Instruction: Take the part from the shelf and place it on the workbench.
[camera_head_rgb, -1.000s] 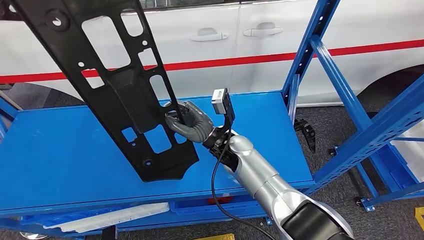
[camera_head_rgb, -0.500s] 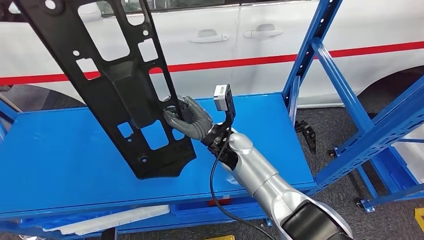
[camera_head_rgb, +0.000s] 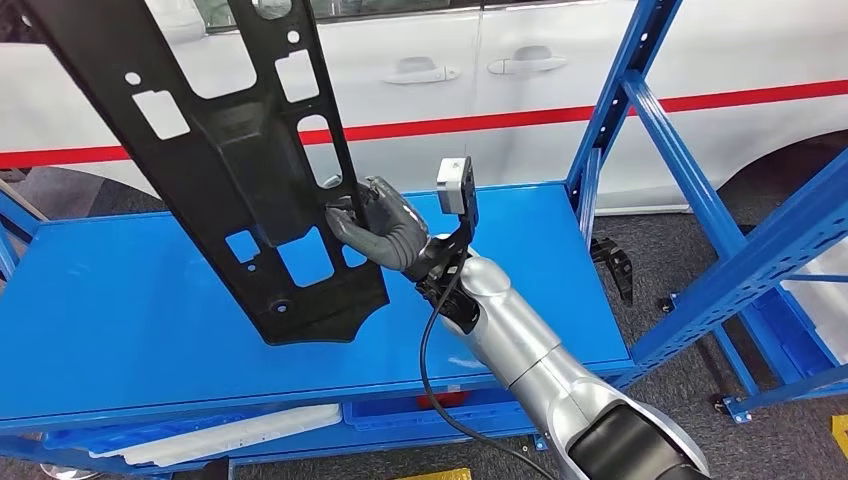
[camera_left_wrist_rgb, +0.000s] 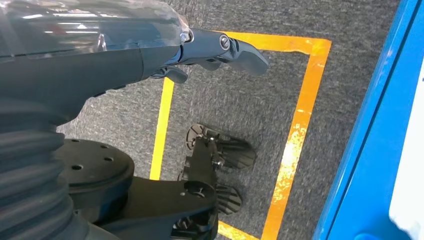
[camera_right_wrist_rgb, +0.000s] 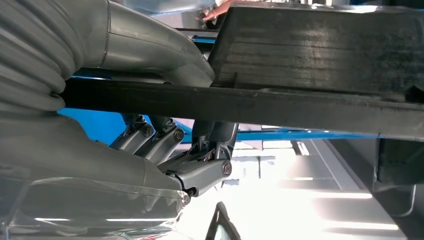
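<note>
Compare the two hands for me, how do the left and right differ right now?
The right hand is raised over the blue shelf, gripping the edge of the black part; the left hand hangs low over grey floor with yellow tape, holding nothing. The right hand's fingers wrap around the part's rim; the left hand's fingers stick out loosely. Both share the same grey ribbed cover and dark fingers.

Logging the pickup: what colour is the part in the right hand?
Black, clearest in the head view: the part, held by the right hand.
</note>
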